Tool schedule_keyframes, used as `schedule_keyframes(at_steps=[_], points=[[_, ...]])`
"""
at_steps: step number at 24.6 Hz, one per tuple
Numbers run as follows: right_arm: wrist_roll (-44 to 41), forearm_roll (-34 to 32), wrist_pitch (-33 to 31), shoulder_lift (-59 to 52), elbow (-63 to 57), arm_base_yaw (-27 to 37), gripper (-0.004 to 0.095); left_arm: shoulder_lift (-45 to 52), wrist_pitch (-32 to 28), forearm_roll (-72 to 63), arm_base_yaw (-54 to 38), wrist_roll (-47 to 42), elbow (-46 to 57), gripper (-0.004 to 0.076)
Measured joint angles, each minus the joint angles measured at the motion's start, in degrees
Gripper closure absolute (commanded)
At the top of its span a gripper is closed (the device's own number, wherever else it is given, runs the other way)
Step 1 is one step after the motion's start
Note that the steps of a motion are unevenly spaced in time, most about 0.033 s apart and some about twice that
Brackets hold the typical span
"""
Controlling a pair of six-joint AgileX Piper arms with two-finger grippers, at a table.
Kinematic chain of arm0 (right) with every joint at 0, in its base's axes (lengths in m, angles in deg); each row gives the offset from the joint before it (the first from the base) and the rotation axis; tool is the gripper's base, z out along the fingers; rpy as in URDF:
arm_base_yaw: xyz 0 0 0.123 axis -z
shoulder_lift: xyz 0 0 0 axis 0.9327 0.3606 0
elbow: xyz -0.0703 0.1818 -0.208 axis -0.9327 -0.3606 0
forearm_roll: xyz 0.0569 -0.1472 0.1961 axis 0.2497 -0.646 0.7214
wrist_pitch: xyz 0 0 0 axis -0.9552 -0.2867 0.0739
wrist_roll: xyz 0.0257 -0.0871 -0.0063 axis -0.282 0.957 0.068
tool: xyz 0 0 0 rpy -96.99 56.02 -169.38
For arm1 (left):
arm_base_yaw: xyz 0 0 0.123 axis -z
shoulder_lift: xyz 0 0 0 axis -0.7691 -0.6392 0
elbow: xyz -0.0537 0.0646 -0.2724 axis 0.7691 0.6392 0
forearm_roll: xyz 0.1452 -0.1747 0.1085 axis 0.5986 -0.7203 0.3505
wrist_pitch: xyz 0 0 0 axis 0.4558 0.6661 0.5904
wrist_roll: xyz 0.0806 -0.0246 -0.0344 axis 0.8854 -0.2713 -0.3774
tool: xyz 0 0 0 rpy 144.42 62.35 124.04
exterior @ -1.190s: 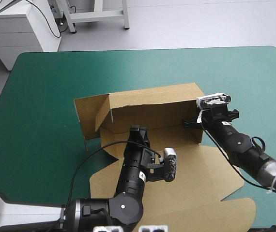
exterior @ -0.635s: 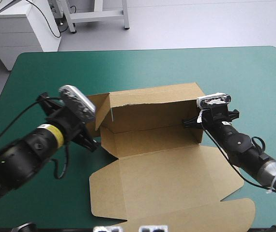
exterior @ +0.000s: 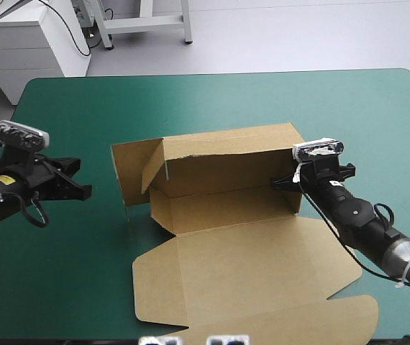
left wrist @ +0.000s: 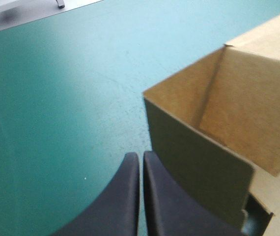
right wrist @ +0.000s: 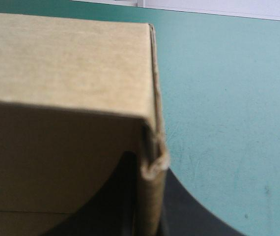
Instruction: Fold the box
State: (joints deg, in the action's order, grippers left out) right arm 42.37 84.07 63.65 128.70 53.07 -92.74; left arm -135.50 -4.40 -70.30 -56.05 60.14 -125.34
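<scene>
Box (exterior: 248,251) mid-surface, partly formed: far wall raised, left end flap standing outward, lid panel flat toward the near edge. Teal-green surface (exterior: 75,108) bare around it.

Left gripper (left wrist: 141,156) high over the surface, left of the box and apart from the left flap. Black fingers pressed together, nothing between them.

Right gripper (exterior: 283,183) at the box's right end. Fingers clamped on the upright right wall, board edge between them, one finger inside, one outside.
</scene>
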Motion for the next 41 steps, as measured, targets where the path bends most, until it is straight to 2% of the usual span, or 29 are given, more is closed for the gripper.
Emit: schedule_keyframes(at_steps=[6, 9, 11, 15, 19, 21, 26, 30, 41], points=[[0.0, 0.0, 0.07, 0.01, 0.0, 0.0, 0.0926, -0.1, 1.53, -19.1, -18.75, 8.91, 9.1, 0.0714], [0.07, 0.06, 0.07, 0.01, 0.0, 0.0, 0.0926, -0.15, 1.99, -25.44, -23.81, 9.37, 12.89, 0.0714], [0.46, 0.08, 0.13, 0.13, 0.0, 0.0, 0.0926, -0.52, 0.19, -27.12, -27.15, 8.41, 15.51, 0.0715], [1.87, 2.51, 0.12, 0.24, 0.63, 0.0, 0.0925, -0.71, -2.45, -27.68, -27.67, 8.15, 17.17, 0.0717], [17.72, 19.21, 0.1, 1.73, 4.92, 0.0, 0.0926, -0.71, -2.61, -28.38, -27.79, 7.96, 17.17, 0.0717], [21.34, 21.79, 1.49, 2.08, 5.57, 0.0, 0.0926, -0.71, -2.56, -28.38, -27.79, 7.96, 17.17, 0.0717], [24.7, 22.34, 1.19, 2.57, 5.91, 0.0, 0.0926, -0.71, -2.62, -28.51, -27.79, 7.53, 17.17, 0.0717], [25.36, 22.31, -1.93, 3.85, 6.41, 0.33, 0.0926, -0.87, -2.62, -28.76, -27.79, 7.53, 17.17, 0.0717], [21.42, 20.7, -8.32, 6.11, 7.14, 1.33, 0.0926, -2.7, -2.8, -30.14, -27.79, 7.3, 17.17, 0.0717]])
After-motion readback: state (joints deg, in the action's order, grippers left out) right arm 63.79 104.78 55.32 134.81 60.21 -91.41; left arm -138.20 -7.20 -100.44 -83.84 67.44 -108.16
